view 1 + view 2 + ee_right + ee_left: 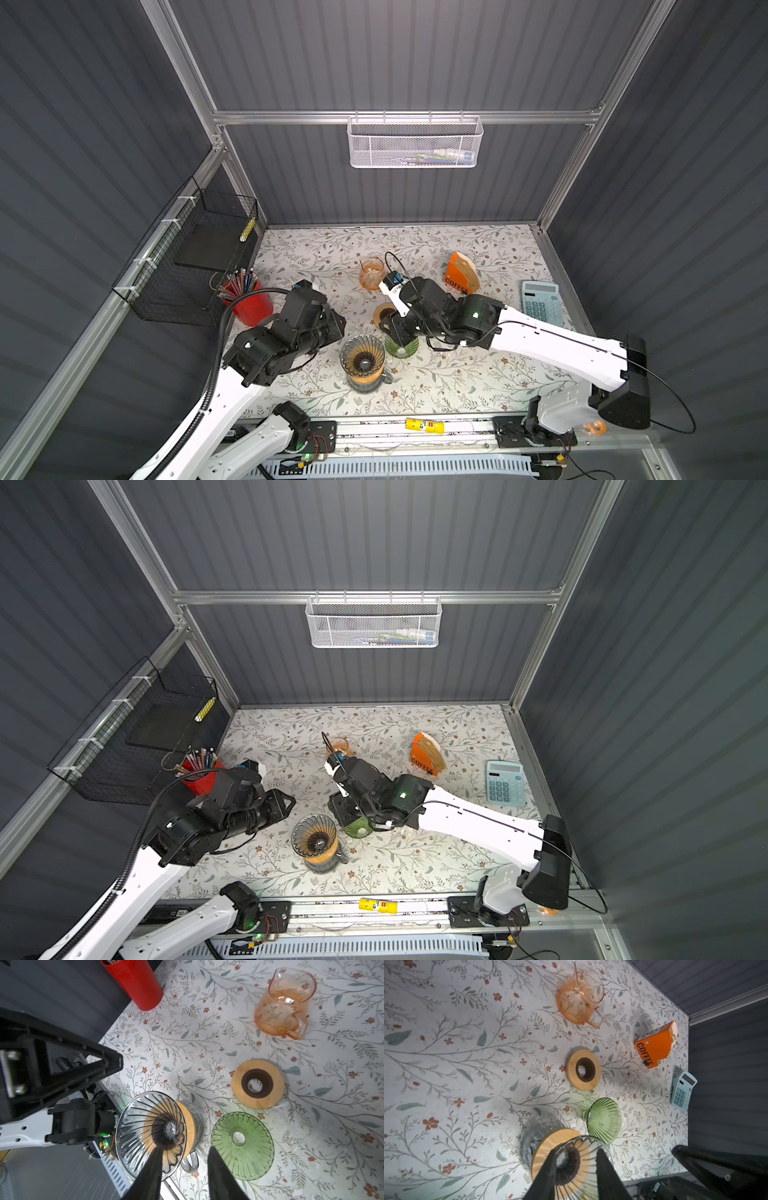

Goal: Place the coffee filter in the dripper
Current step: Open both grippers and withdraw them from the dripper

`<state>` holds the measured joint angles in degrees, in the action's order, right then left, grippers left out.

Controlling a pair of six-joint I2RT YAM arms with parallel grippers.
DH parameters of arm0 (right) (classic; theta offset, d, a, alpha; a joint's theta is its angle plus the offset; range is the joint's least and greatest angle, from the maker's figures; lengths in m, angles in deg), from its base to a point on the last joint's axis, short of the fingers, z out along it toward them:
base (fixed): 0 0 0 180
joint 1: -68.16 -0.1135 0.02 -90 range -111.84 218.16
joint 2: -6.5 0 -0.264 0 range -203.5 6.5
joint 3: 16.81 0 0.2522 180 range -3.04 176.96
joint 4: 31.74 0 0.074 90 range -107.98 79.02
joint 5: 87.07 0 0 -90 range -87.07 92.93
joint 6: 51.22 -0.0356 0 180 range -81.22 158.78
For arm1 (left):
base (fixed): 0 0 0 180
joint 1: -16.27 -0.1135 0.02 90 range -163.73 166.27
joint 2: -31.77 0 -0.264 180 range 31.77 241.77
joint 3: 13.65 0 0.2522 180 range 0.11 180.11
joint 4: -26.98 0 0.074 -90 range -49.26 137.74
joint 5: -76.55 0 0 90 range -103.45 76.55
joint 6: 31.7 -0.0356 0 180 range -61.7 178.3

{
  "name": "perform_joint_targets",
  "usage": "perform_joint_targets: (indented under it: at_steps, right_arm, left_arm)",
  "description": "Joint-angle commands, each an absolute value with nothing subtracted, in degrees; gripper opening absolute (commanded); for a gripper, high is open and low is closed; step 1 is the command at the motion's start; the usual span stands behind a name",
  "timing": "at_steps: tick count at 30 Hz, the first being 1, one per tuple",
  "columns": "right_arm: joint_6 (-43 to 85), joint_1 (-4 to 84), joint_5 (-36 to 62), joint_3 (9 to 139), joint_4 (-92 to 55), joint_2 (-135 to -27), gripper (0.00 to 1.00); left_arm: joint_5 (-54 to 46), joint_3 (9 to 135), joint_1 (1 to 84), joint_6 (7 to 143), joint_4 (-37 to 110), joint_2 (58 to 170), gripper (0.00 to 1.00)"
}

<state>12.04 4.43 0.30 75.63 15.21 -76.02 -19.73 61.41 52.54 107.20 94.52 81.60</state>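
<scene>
The clear dripper (361, 358) sat on a wooden collar (548, 1147) atop a glass jug (366, 384) near the front edge of the table (457, 386). The coffee filters (467, 267) stood stacked in an orange box (453, 275), well apart from the dripper at about 1 o'clock in both top views. The left gripper (577, 1152) hung over the dripper, fingers spread and holding nothing. The right gripper (185, 1150) was likewise spread and bare. It was at 2 o'clock of the dripper, above a green dripper (242, 1145) lying on the table. A wooden ring (257, 1084) lay at 11 o'clock of the green dripper, and a calculator (541, 302) at 3 o'clock of the box.
</scene>
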Motion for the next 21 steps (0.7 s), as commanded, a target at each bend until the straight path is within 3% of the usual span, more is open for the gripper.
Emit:
perform_joint_targets:
  at_steps: [1,13,21]
  right_arm:
    - [11.25,6.74,-1.36,72.79,14.63,-73.02,0.38]
    - [14.35,21.78,-0.89,60.23,16.38,-56.11,0.38]
    - [18.57,33.25,1.29,56.11,18.74,-50.35,0.35]
  left_arm:
    - [-20.28,63.40,52.48,102.75,88.65,85.11,0.34]
    - [-16.31,65.76,52.57,99.06,76.26,95.30,0.35]
    - [-13.82,63.74,52.66,99.76,71.41,96.38,0.35]
